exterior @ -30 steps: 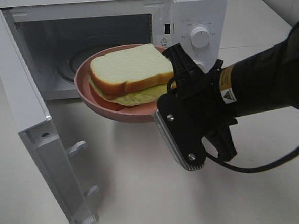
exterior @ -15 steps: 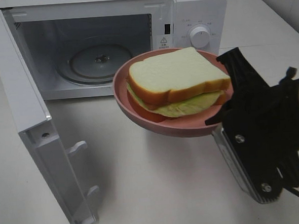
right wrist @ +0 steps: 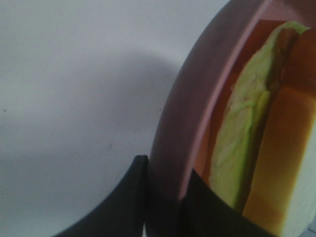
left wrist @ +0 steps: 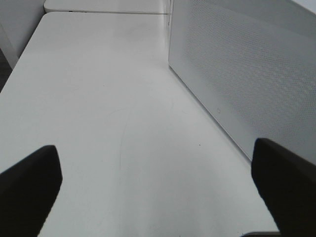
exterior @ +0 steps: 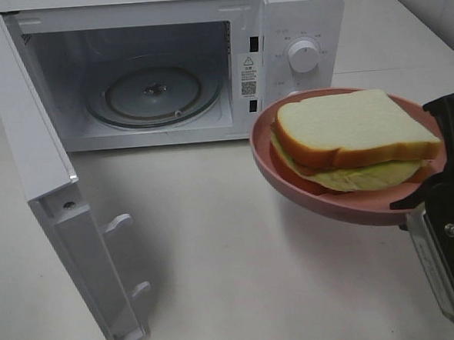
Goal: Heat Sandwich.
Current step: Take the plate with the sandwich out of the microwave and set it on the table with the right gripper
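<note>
The sandwich [exterior: 352,135], white bread with tan crust and yellow-green filling, lies on a pink plate [exterior: 289,183]. The plate hangs above the table, right of the open microwave [exterior: 302,11] and in front of its control panel. My right gripper [exterior: 435,190] is shut on the plate's near right rim. In the right wrist view its two black fingers pinch the pink plate's rim [right wrist: 197,98], with the sandwich [right wrist: 276,148] just inside; the right gripper [right wrist: 165,200] sits at the rim's edge. My left gripper [left wrist: 158,190] is open over bare table, beside the microwave's perforated side wall [left wrist: 247,74].
The microwave door [exterior: 42,173] stands swung out to the left. Its glass turntable [exterior: 153,93] is bare. A white dial [exterior: 303,55] sits on the control panel. White table [exterior: 218,271] lies in front of the oven.
My right gripper has carried the plate and sandwich rightward, from the microwave's opening to beside the control panel. The turntable has come into full view. The left gripper shows no change.
</note>
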{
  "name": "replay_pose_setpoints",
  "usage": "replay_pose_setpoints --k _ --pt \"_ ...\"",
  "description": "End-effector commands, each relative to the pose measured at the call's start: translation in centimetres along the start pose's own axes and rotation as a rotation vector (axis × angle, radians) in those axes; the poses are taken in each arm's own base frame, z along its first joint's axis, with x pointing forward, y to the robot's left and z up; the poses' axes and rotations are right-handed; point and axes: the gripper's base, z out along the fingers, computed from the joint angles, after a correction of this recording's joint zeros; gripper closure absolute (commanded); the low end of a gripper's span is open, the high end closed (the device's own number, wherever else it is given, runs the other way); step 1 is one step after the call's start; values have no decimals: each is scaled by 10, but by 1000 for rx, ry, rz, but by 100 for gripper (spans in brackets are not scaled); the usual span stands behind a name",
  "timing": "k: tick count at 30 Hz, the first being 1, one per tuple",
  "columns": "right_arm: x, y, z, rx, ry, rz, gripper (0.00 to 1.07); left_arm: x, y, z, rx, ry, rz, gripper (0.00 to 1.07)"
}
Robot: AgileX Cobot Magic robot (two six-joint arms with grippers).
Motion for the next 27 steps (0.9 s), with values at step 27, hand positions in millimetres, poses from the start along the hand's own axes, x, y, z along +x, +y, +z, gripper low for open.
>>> replay_pose_setpoints --k 27 --pt "39 3 -10 117 426 576 107 1 0 -1 5 -6 1 6"
